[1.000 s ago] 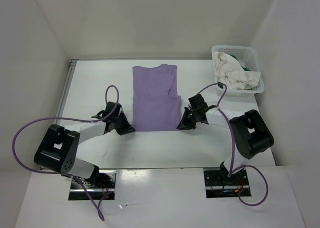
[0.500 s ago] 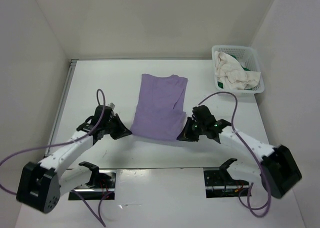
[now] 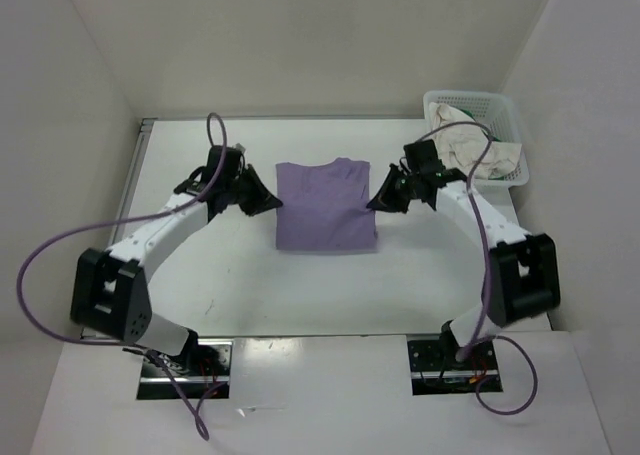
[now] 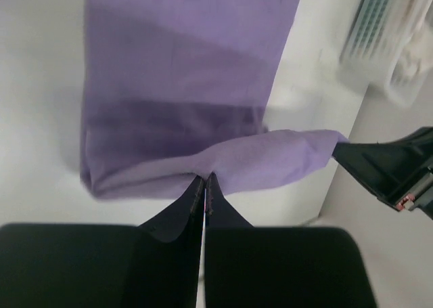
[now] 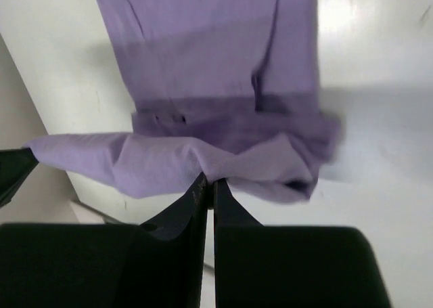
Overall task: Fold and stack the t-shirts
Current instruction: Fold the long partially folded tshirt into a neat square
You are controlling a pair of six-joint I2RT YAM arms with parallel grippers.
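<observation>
Bare table (image 3: 330,295) lay open nearer than the lavender t-shirt (image 3: 326,220) and along the far wall, but the left gripper (image 3: 275,203) and right gripper (image 3: 373,204) flanked the cloth, and the white basket (image 3: 512,115) filled the far right corner.

**White table with two things on it**

A white table (image 3: 200,275) is shown from above. A purple shirt (image 3: 325,210) is laid near its middle, folded to a rough rectangle. Most of the cloth is spread flat on the surface, while the near edge is lifted clear. A white basket (image 3: 470,96) is set at the far right corner, well apart from the purple shirt.
</observation>
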